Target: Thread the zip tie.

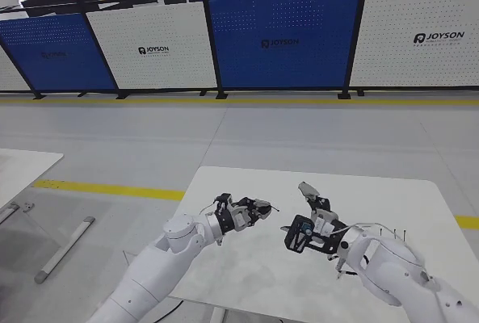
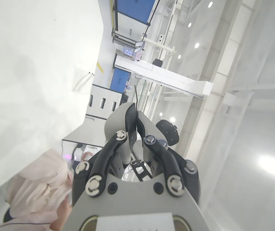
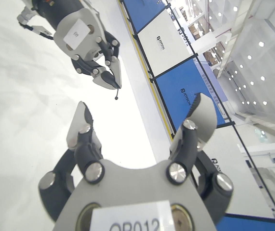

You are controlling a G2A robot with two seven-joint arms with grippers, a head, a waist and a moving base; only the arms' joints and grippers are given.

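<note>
My left gripper [image 1: 261, 210] is shut on a thin black zip tie [image 1: 273, 209] above the white table [image 1: 239, 186]. In the left wrist view the fingers [image 2: 130, 118] pinch together and a short length of the zip tie [image 2: 135, 94] sticks out past them. My right gripper [image 3: 141, 103] stands open a little way off, facing the left gripper [image 3: 112, 82]. The zip tie's end [image 3: 116, 95] hangs from those shut fingers and carries a small knob at its tip. Nothing is between the right gripper's fingers. In the top view the right gripper [image 1: 301, 216] sits just right of the tie's tip.
Several thin ties [image 1: 397, 234] stand upright on the table beside the right forearm, and show faintly as ties [image 2: 83, 81] in the left wrist view. A second white table [image 1: 13, 174] stands at the far left. Blue and white partition panels [image 1: 283, 40] line the back.
</note>
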